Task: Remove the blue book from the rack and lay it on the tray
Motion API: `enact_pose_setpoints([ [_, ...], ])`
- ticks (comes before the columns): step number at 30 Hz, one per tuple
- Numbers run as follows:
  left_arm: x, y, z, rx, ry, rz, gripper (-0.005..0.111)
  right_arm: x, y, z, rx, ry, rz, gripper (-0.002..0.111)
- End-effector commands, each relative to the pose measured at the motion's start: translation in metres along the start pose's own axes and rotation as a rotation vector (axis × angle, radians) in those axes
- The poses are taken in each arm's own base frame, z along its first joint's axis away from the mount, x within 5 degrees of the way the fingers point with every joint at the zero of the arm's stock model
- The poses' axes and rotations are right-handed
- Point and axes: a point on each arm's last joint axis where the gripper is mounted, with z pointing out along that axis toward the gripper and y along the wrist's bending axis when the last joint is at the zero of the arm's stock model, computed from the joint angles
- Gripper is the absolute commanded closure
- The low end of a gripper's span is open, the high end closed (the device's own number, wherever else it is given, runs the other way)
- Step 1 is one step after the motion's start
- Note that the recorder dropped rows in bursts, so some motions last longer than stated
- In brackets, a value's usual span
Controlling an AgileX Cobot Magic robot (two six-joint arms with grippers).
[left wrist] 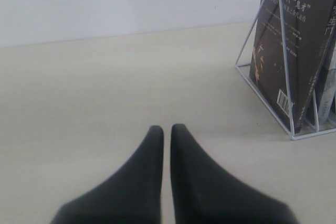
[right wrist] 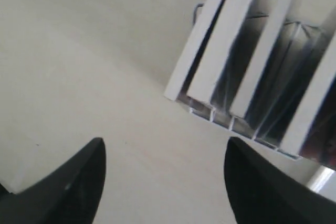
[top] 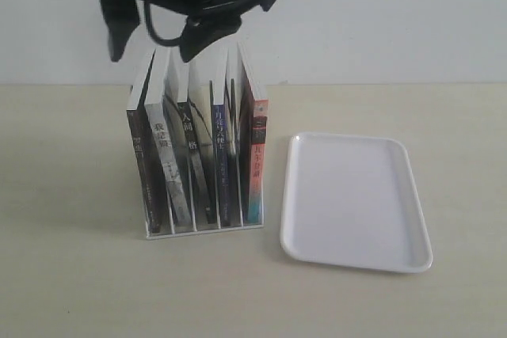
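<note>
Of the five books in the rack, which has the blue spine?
The blue book, fourth from the left in the exterior view, beside the pink-and-teal book nearest the tray; the rest are black or grey.

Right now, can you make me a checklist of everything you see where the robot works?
Surface: pale table, smooth, no spills seen.
Job's things: blue book stands upright in the rack, fourth slot from the left in the exterior view; white tray lies right of the rack, holding nothing.
Clutter: four other books in the rack.
Grippers: left gripper shut, holding nothing, low beside the rack; right gripper open, above the books.
Cables: black cables loop above the rack.
Surroundings: plain white wall.
</note>
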Motion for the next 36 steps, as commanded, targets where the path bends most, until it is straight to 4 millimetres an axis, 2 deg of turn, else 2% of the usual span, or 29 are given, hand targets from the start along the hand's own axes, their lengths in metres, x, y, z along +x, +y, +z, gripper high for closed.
enact_pose_setpoints([
  [1,-0.003,0.000,-0.001,-0.003,-0.022,0.000,0.102,0.000,0.008,0.019,-0.030,-0.003,0.005,0.046],
  [7,-0.003,0.000,-0.001,-0.003,-0.022,0.000,0.102,0.000,0.005,0.057,-0.030,0.042,0.038,0.046],
  [13,-0.003,0.000,-0.001,-0.003,-0.022,0.000,0.102,0.002,0.004,0.080,-0.052,0.069,0.048,0.046],
  [22,-0.003,0.000,-0.001,-0.003,-0.022,0.000,0.102,-0.001,0.005,0.084,-0.064,0.043,0.052,0.046],
  [30,-0.003,0.000,-0.001,-0.003,-0.022,0.000,0.102,0.002,0.005,0.100,-0.080,0.075,0.079,0.046],
  [36,-0.003,0.000,-0.001,-0.003,-0.022,0.000,0.102,-0.001,-0.005,0.100,0.026,0.031,0.096,0.049],
])
